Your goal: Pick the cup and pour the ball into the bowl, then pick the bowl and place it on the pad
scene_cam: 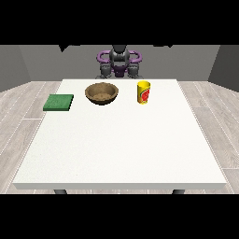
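Note:
A yellow cup (144, 92) with a red label stands upright on the white table (116, 149), right of centre near the far edge. The ball does not show; the cup's inside is hidden from this angle. A brown bowl (101, 93) sits to the cup's left, a short gap apart. A flat green pad (59, 102) lies near the table's left edge. The hand at the view's left (104, 71) and the hand at the view's right (135, 70) are held close to the robot's body behind the far edge, away from all three things.
The robot's torso (119, 59) stands behind the middle of the far edge. Wide bare tabletop stretches from the objects to the near edge. Wooden floor surrounds the table.

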You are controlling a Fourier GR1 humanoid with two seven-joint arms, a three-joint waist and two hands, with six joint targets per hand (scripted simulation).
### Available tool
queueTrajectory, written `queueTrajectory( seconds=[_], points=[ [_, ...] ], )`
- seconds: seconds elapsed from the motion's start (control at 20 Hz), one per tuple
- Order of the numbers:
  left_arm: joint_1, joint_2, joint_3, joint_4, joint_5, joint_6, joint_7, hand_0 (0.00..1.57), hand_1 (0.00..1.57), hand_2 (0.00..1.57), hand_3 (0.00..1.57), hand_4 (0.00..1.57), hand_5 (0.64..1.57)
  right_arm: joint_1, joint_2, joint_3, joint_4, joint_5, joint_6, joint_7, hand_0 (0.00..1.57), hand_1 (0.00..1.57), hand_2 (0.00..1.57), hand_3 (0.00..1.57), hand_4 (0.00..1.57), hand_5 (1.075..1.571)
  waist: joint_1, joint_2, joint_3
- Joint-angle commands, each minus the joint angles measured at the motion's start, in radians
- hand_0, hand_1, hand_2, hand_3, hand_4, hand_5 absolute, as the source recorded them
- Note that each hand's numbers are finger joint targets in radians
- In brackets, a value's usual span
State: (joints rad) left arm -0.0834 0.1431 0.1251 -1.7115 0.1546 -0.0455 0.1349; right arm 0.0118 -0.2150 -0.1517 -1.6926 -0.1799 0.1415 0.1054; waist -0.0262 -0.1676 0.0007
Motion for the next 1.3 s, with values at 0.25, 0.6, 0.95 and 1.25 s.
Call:
queueTrajectory(
  seconds=[0.25, 0.6, 0.95, 1.25],
  points=[
    [-0.061, 0.072, 0.144, 0.110, 0.090, -0.090, -0.163, 0.00, 0.00, 0.00, 0.00, 0.00, 1.542, -0.038, -0.006, -0.077, 0.023, -0.055, 0.060, -0.109, 0.00, 0.00, 0.00, 0.00, 0.00, 1.570, -0.014, 0.171, -0.0009],
    [-0.070, -0.012, 0.080, 0.244, -0.026, -0.053, -0.400, 0.00, 0.00, 0.00, 0.00, 0.00, 1.527, -0.095, -0.001, -0.083, 0.102, -0.049, 0.098, -0.210, 0.00, 0.00, 0.00, 0.00, 0.00, 1.570, -0.022, 0.274, -0.0009],
    [-0.124, -0.034, 0.104, 0.486, -0.076, -0.010, -0.625, 0.00, 0.00, 0.00, 0.00, 0.00, 1.519, -0.091, 0.003, -0.082, 0.123, -0.036, 0.127, -0.281, 0.00, 0.00, 0.00, 0.00, 0.00, 1.571, -0.078, 0.329, -0.0011],
    [-0.217, -0.082, 0.111, 0.695, -0.121, 0.083, -0.773, 0.00, 0.00, 0.00, 0.00, 0.00, 1.530, -0.110, -0.033, -0.083, 0.126, -0.041, 0.170, -0.278, 0.00, 0.00, 0.00, 0.00, 0.00, 1.570, -0.126, 0.366, -0.0012]
  ],
)
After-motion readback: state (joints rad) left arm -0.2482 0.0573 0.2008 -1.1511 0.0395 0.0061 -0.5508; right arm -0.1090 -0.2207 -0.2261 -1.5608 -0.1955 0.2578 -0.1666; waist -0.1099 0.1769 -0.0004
